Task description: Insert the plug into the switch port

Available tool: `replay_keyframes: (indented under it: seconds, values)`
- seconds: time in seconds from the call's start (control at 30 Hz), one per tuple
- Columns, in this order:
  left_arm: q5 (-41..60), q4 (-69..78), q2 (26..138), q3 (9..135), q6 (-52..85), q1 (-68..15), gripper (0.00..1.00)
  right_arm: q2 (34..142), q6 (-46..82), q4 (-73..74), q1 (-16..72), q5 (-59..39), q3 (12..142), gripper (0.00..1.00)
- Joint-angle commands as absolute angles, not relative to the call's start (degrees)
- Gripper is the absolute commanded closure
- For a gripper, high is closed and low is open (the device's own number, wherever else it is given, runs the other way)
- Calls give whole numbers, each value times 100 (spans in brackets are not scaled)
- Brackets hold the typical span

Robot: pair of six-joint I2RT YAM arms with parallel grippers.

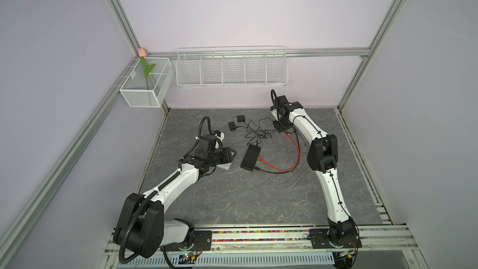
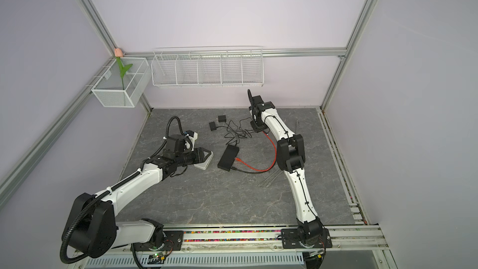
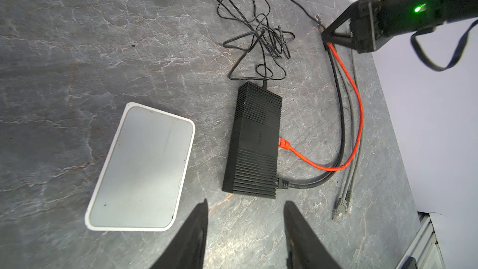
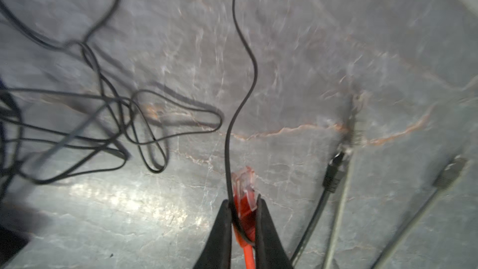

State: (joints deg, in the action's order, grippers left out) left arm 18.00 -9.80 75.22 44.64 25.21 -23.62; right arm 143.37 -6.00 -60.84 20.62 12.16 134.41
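Note:
The black ribbed switch (image 1: 250, 157) (image 2: 227, 157) (image 3: 254, 141) lies flat at mid-table. One end of a red cable (image 3: 284, 144) and a black cable (image 3: 283, 184) sit in its side ports. The red cable arcs back to my right gripper (image 1: 279, 126) (image 2: 257, 128) (image 4: 243, 201), low over the table at the back. That gripper is shut on the cable's other red plug (image 4: 244, 185), and a thin black wire (image 4: 227, 151) is caught between the jaws beside it. My left gripper (image 1: 231, 155) (image 3: 245, 203) hovers open and empty just left of the switch.
A white flat box (image 1: 223, 166) (image 3: 141, 166) lies under the left gripper. Two black power adapters (image 1: 241, 118) and a tangle of thin black wire (image 1: 256, 131) lie behind the switch. Loose grey cables (image 1: 294, 177) lie to its right. Wire baskets (image 1: 230, 69) hang on the back wall.

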Motion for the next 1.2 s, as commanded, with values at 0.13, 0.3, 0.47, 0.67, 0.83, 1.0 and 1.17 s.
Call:
replay_keyframes:
  seconds: [0.13, 0.3, 0.47, 0.67, 0.83, 1.0, 1.17]
  values:
    - [1596, -1083, 7128, 4314, 2483, -2320, 52, 14272, 52, -6241, 1910, 587, 13315, 79]
    - [1553, -969, 7008, 4225, 2469, -2300, 52, 14202, 64, -6150, 1720, 377, 13359, 71]
    - [1553, -967, 7039, 4254, 2470, -2302, 52, 14376, 0, -6285, 1590, 354, 13702, 68]
    - [1548, -958, 7049, 4256, 2496, -2303, 52, 14488, -74, -6138, 1491, 230, 13771, 68]
    - [1551, -945, 7037, 4249, 2506, -2298, 52, 14761, -221, -6247, 1478, -108, 14220, 68]
    - [1588, -914, 7049, 4246, 2550, -2302, 52, 14963, -251, -6185, 1493, -150, 14439, 68]
    - [1568, -940, 7032, 4236, 2549, -2294, 52, 15164, -305, -6168, 1479, -202, 14563, 67]
